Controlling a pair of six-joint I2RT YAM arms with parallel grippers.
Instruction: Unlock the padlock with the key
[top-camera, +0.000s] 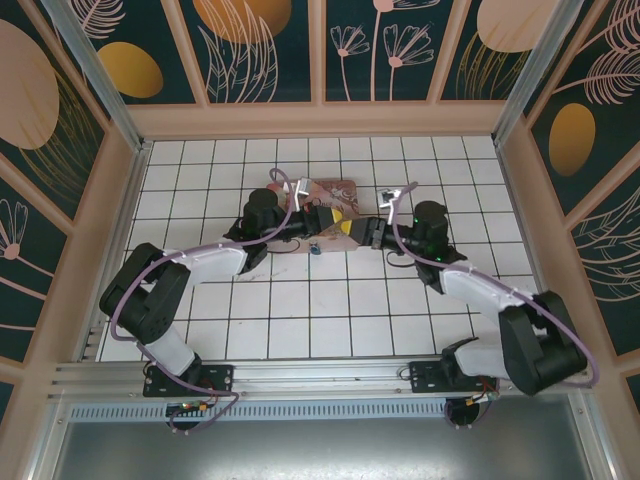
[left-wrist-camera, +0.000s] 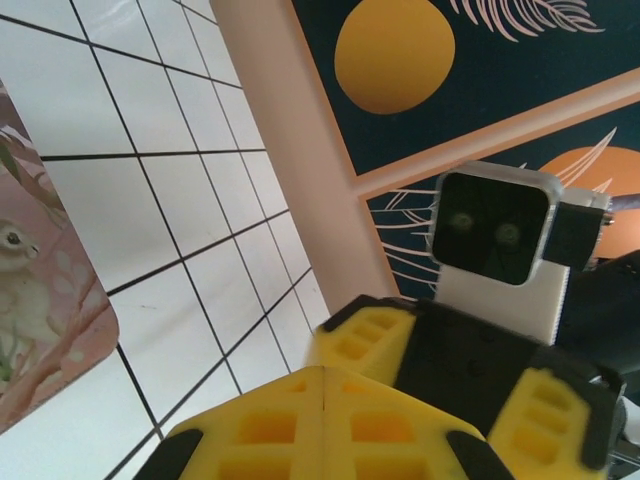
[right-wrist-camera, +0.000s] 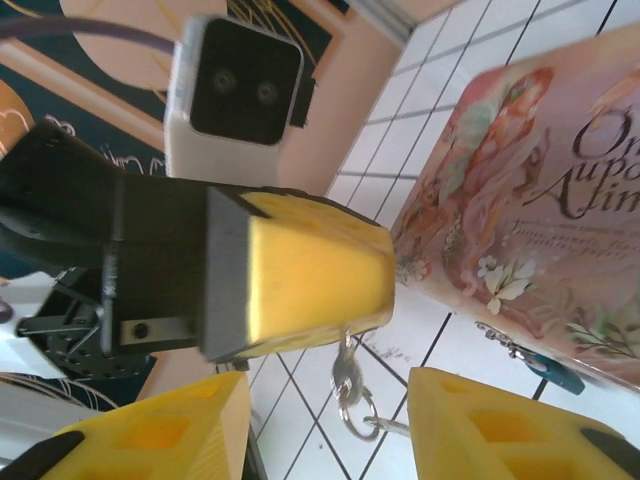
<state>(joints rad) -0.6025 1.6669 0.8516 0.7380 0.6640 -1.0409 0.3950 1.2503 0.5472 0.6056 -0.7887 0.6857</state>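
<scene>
Nearest to the arms' bases, we found the padlock (top-camera: 313, 251) lying on the tiled floor (top-camera: 290, 300). It was unheld, just beside the near edge of the tin (top-camera: 322, 188) and under the left arm's wrist. In the right wrist view its blue body sat by the tin's edge, but we could not tell whether the two touched.

Just beyond and above it, the two grippers met tip to tip over the tin's near part. The left gripper (left-wrist-camera: 322, 400) was closed, its fingers pressed together on the key (right-wrist-camera: 346, 372). The key hung out below the tips with its ring (right-wrist-camera: 362, 415) dangling free. We could not read which end of the key was pinched. The right gripper (right-wrist-camera: 330, 430) stood with jaws apart, holding nothing, one finger to each side of the hanging key. We judged it placed to take or steady the key.

Obstructions noted:
- Both grippers crowded one spot.
- The padlock lay loose, with nothing bracing it for insertion.
- The tin lay close on the padlock's far side.

Farther off, the patterned wall (top-camera: 260, 50) stood well apart from the work.
</scene>
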